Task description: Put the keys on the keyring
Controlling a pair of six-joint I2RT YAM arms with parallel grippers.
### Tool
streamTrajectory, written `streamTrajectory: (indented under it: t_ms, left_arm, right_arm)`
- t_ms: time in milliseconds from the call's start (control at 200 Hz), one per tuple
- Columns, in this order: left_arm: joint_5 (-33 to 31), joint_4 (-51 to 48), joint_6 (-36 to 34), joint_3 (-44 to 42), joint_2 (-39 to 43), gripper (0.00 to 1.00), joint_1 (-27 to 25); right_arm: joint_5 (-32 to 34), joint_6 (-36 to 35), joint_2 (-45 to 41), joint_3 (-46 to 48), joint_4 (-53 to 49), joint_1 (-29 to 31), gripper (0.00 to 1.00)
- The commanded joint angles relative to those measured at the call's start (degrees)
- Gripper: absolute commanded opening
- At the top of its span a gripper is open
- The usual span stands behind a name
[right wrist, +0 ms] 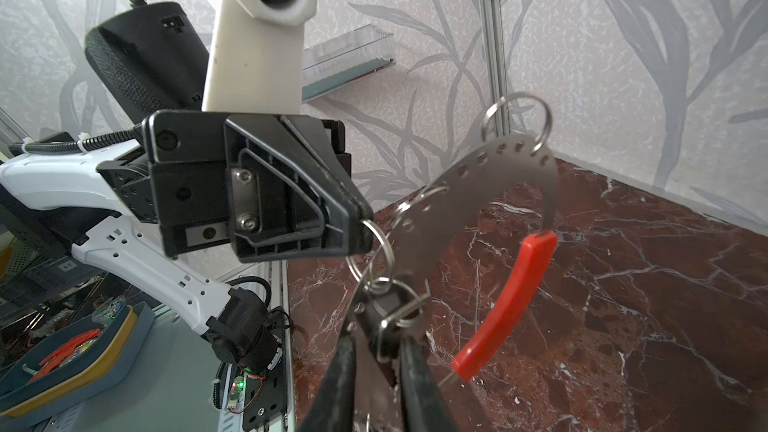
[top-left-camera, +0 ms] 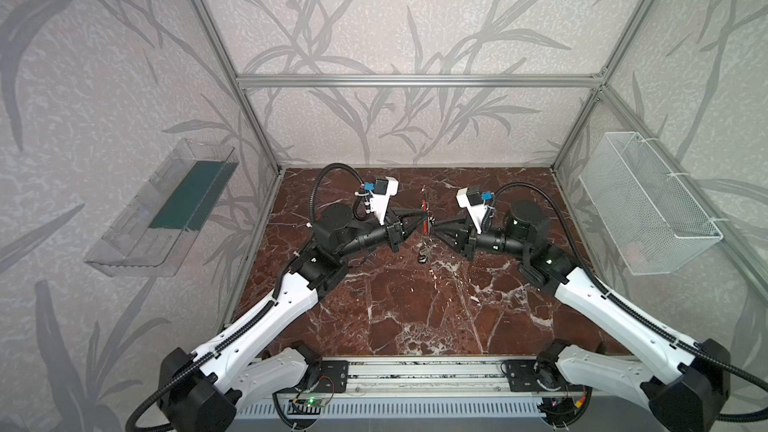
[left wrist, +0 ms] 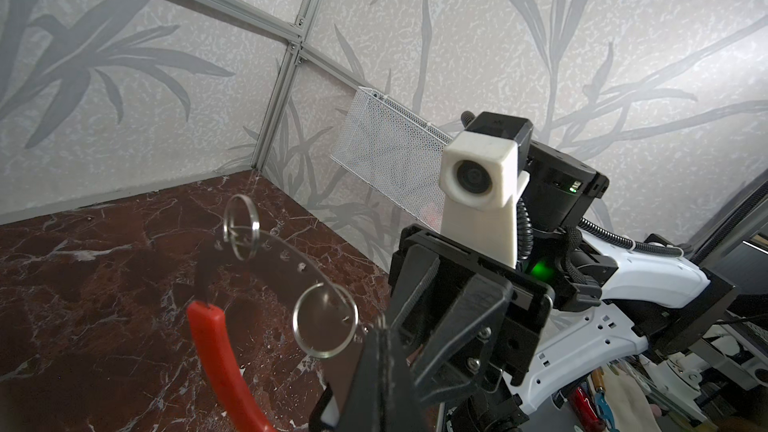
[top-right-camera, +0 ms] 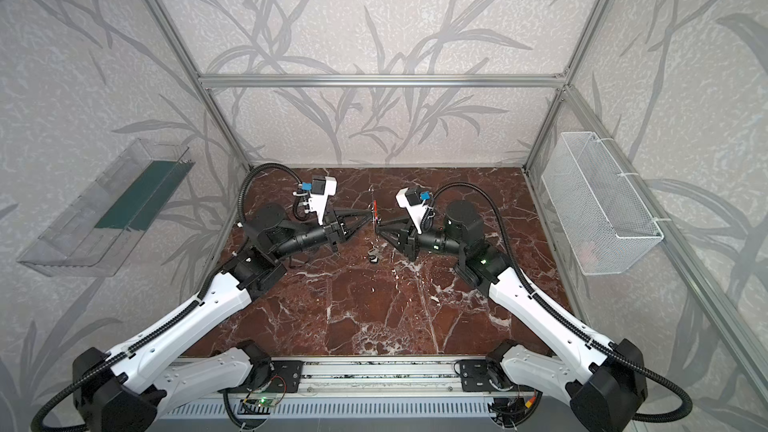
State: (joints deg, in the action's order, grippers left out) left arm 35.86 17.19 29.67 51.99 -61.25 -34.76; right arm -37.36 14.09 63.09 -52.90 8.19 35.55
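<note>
The right gripper [right wrist: 378, 344] has its jaws drawn narrow on either side of a key's black tag [right wrist: 384, 326]; whether the pads actually pinch it, I cannot tell. The left gripper [right wrist: 362, 229] is clamped on the edge of the keyring [right wrist: 478, 184], holding it upright in the air over the middle of the table [top-left-camera: 415, 317], with the red arc [right wrist: 507, 305] on the ring's lower side. The tagged key dangles from a split ring [right wrist: 370, 251] just beside the left fingertips.

The step looks like seating that key on the band. It would go best with the left arm steady, a square grip on the tag, and slow, untwisted travel, since a thin band could pivot in a pinch.

The right wrist view shows the tag and the row of holes [right wrist: 494, 151]. The left wrist view shows two split rings but hides the key behind the right fingers. Both top views see the ring edge-on, yet they show keys [top-left-camera: 423, 258] hanging from it just below the grippers.
</note>
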Motion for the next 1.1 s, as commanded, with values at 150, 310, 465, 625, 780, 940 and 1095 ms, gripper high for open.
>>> streamTrajectory:
  t_ms: [150, 310, 465, 625, 780, 940, 1095]
  left_arm:
    - [-0.15, 2.85, 1.03, 0.79, 0.52, 0.00, -0.10]
    - [-0.66, 3.20, 1.09, 0.84, 0.45, 0.00, -0.08]
    - [-0.68, 3.55, 1.38, 0.85, 0.31, 0.00, -0.15]
    - [-0.77, 3.81, 1.68, 0.84, 0.17, 0.00, -0.08]
    - [-0.93, 4.43, 1.75, 0.77, 0.22, 0.00, -0.12]
    - [-0.61, 4.43, 1.71, 0.52, 0.15, 0.00, -0.16]
    - [-1.41, 4.43, 1.75, 0.21, 0.43, 0.00, -0.13]
  right_arm:
    - [0.36, -2.29, 0.21, -1.77, -0.80, 1.03, 0.04]
    - [0.36, -3.70, 0.01, -1.68, -2.76, 1.82, 0.00]
    - [0.99, -4.86, 0.01, -1.51, -4.23, 2.90, 0.00]
    - [1.26, -4.83, -0.09, -1.34, -3.79, 3.26, 0.00]
    - [1.79, -8.07, 0.92, -2.52, -7.63, 5.36, 0.00]
    - [3.85, -8.05, -0.26, -1.76, -6.87, 5.52, 0.03]
    - [5.99, -5.98, -2.11, -0.59, -5.64, 4.22, 0.22]
